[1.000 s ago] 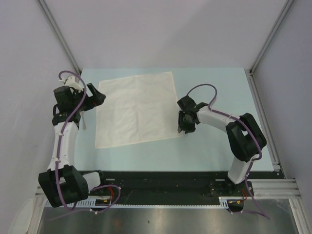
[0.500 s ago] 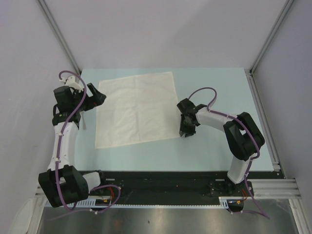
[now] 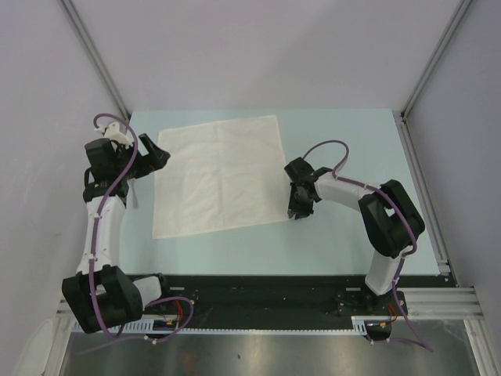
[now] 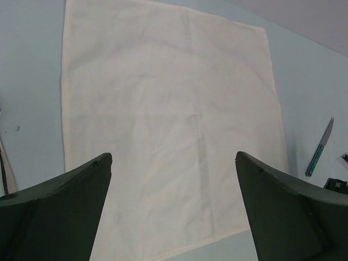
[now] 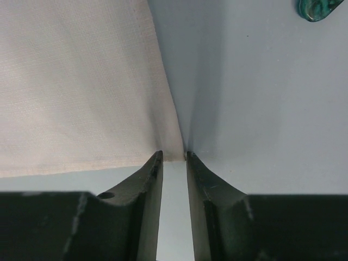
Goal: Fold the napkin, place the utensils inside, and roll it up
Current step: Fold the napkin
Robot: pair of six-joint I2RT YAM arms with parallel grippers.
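The white napkin (image 3: 219, 176) lies flat and unfolded on the pale blue table. My right gripper (image 3: 296, 213) is at its near right corner; in the right wrist view the jaws (image 5: 174, 155) are nearly closed, with that corner of the napkin (image 5: 81, 81) between the tips but not yet pinched. My left gripper (image 3: 159, 159) hovers at the napkin's left edge, open wide and empty (image 4: 173, 157), with the napkin (image 4: 163, 109) spread below it. The teal-handled knife (image 4: 319, 148) lies on the table just beyond the napkin's right edge. Its handle end (image 5: 318, 8) shows in the right wrist view. In the top view the right arm hides it.
Grey walls and metal frame posts (image 3: 94, 63) close in the table on three sides. A black rail (image 3: 258, 290) runs along the near edge between the arm bases. A thin pale strip (image 3: 133, 192) lies by the left arm.
My right gripper has shifted slightly toward the napkin's near right corner and settled there. The left arm and the napkin have not visibly moved.
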